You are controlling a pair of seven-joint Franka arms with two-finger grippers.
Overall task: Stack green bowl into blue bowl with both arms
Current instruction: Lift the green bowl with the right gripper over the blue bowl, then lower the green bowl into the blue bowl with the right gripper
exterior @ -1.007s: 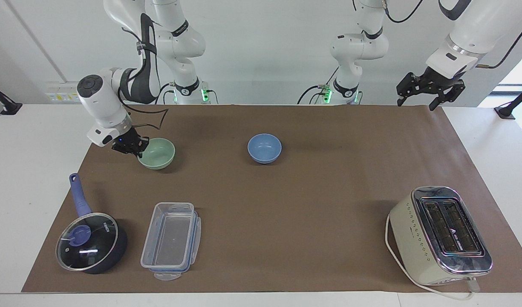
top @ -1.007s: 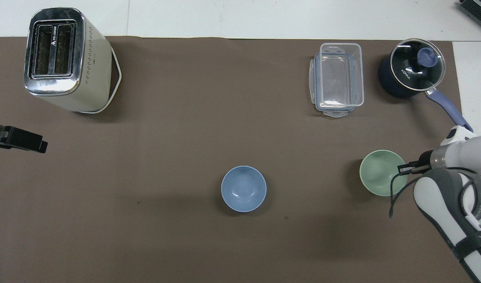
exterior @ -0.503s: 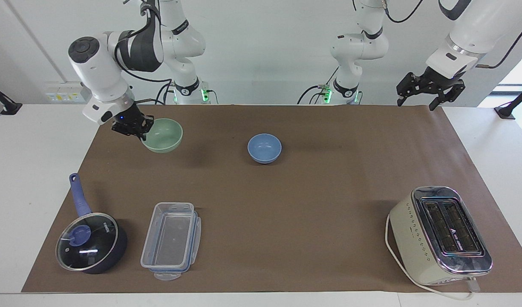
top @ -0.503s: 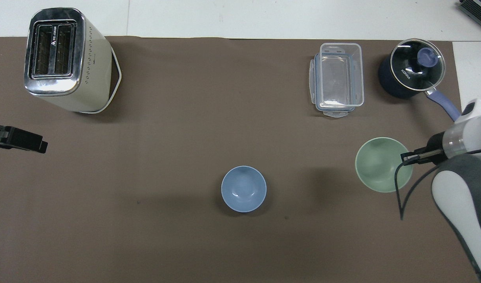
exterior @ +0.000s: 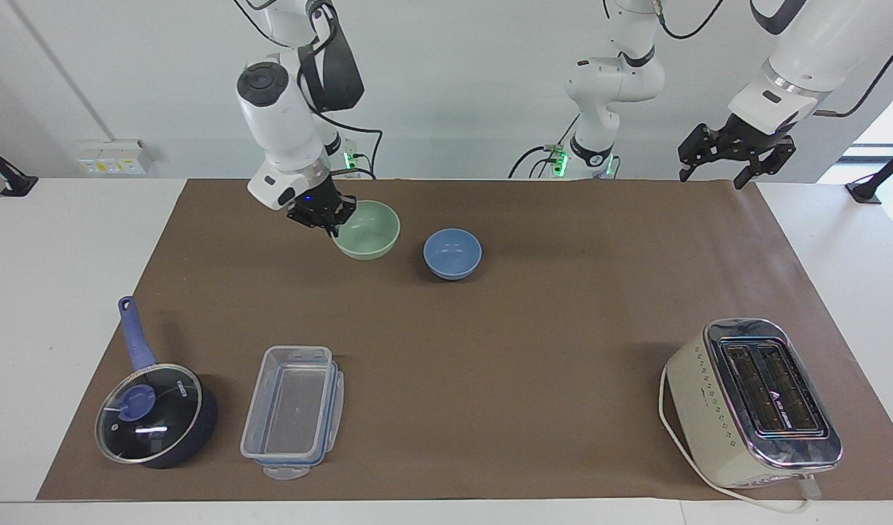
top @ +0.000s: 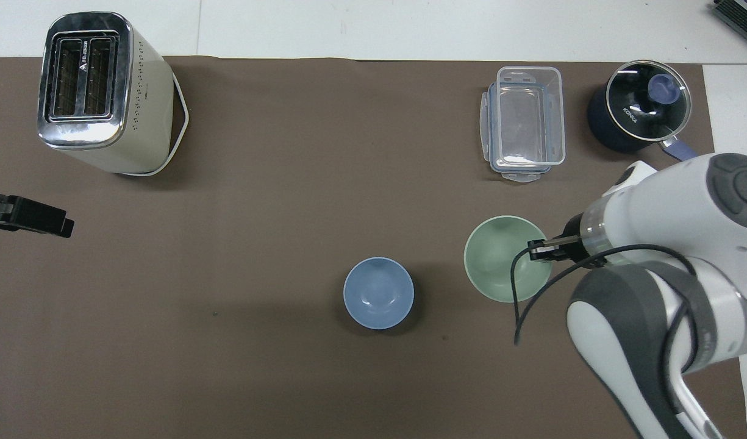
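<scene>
My right gripper is shut on the rim of the pale mint-green bowl and holds it up in the air over the mat, close beside the blue bowl. The periwinkle-blue bowl stands upright on the brown mat in the middle of the table, toward the robots' end. My left gripper waits open in the air over the mat's edge at the left arm's end, nothing between its fingers.
A cream toaster stands at the left arm's end, farther from the robots. A clear plastic container and a dark blue saucepan with a glass lid stand at the right arm's end.
My right gripper has lifted the green bowl off the mat and carried it toward the blue bowl. The left arm has not moved.
</scene>
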